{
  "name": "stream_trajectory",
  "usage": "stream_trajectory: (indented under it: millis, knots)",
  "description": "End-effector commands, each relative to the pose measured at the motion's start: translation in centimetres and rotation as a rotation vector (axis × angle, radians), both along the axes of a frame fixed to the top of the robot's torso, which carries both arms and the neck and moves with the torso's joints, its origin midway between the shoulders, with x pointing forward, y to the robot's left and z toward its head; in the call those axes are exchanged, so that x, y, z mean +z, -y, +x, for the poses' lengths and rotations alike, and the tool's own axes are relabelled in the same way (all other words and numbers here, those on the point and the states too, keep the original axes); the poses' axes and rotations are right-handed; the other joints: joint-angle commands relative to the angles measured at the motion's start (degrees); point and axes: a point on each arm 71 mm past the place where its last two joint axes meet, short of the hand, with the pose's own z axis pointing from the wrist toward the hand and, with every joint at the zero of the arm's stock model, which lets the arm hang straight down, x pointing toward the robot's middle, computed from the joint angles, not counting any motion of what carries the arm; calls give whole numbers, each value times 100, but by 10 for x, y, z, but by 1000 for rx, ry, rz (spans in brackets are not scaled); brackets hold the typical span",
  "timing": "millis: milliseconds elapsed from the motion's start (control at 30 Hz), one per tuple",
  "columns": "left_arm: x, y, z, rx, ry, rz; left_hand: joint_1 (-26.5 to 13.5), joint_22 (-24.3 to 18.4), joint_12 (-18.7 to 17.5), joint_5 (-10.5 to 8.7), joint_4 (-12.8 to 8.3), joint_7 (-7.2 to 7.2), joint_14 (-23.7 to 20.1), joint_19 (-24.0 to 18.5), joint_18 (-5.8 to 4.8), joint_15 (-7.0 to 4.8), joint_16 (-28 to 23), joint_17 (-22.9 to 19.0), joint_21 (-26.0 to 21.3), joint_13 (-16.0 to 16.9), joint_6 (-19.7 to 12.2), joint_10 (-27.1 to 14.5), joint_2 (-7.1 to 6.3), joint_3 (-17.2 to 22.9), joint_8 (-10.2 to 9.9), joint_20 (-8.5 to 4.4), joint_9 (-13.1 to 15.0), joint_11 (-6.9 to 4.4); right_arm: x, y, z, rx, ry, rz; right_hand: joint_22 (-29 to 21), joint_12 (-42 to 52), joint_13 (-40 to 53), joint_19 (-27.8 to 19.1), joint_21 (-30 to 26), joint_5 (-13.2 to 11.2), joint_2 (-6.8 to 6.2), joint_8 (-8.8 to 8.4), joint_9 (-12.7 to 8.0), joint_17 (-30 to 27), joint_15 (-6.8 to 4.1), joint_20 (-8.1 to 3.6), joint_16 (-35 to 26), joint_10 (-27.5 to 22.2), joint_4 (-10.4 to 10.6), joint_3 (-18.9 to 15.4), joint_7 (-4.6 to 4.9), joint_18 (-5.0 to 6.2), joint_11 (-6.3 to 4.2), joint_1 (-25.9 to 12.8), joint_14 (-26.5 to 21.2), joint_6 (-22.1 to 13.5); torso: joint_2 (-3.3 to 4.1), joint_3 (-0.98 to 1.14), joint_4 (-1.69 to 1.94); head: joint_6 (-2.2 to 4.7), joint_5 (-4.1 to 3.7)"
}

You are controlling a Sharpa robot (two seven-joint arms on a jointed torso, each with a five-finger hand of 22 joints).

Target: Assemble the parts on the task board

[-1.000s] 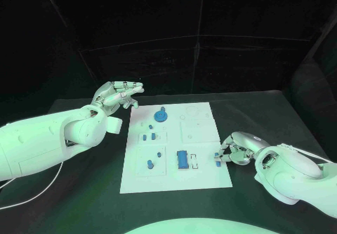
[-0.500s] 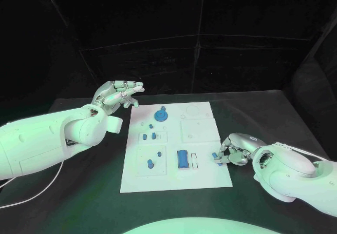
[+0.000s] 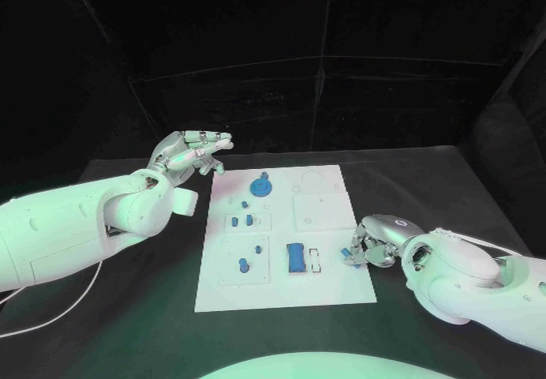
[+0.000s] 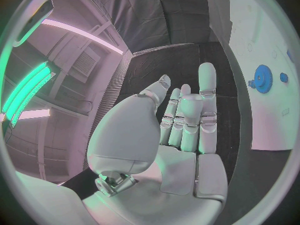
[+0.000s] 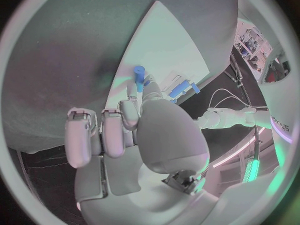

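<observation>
The white task board [image 3: 324, 284] lies in the middle of the black table. On it are a blue gear [image 3: 260, 188], a long blue block [image 3: 296, 257] and several small blue pieces [image 3: 240, 222]. My right hand [image 3: 372, 244] is well above the table at the board's right edge and pinches a small blue peg [image 5: 139, 77] between thumb and finger, over the board [image 5: 169, 40] near the long block [image 5: 178, 89]. My left hand [image 3: 189, 150] is raised off the board's far left corner, fingers apart, holding nothing. The left wrist view shows its bare palm [image 4: 187, 125] with the gear [image 4: 262, 78] beyond it.
Black table [image 3: 136, 316] surrounds the board on all sides. My large white left forearm [image 3: 80, 225] lies along the table's left side. A dark curtain closes off the back.
My right hand has crept a little left, further over the board's right edge, still pinching the peg. My left hand has stayed put.
</observation>
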Motion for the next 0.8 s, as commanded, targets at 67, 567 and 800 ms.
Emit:
stream_trajectory:
  millis: [67,567,800]
  knots:
    - [2,1,0,-11,6,-10,22,-10,28,22,-7,-14,-37,25,81,-4,-9,-1,-23,-8,-44,-28,29,-31,22,29,6,-1,-11,-1,-4,61,-26,-140,1035,-42,-30,221,-31,-33,-6,-61,-45,-13,-39,-1,-38,-29,-25,-21,11,-36,-25,88,312,16,-3,1,-1,-5,1]
    - [1,2,0,-12,6,-10,22,-10,28,22,-7,-14,-37,25,81,-4,-9,-1,-23,-8,-44,-28,29,-31,22,29,6,-1,-9,-8,-4,106,16,-215,1045,-89,-40,228,-31,607,173,-151,-86,-3,-55,-10,-50,-67,-246,306,-8,-38,-56,491,313,108,-6,7,1,19,-6]
    - [1,3,0,-14,6,-10,22,-10,28,22,-7,-14,-37,25,81,-4,-9,-1,-23,-8,-44,-28,29,-31,22,29,6,-1,-2,-7,-9,27,23,-62,1115,-44,-9,288,20,1283,212,-173,-83,63,-97,-52,-15,-1,-211,659,-67,-58,-99,449,330,215,-5,5,5,36,-20]
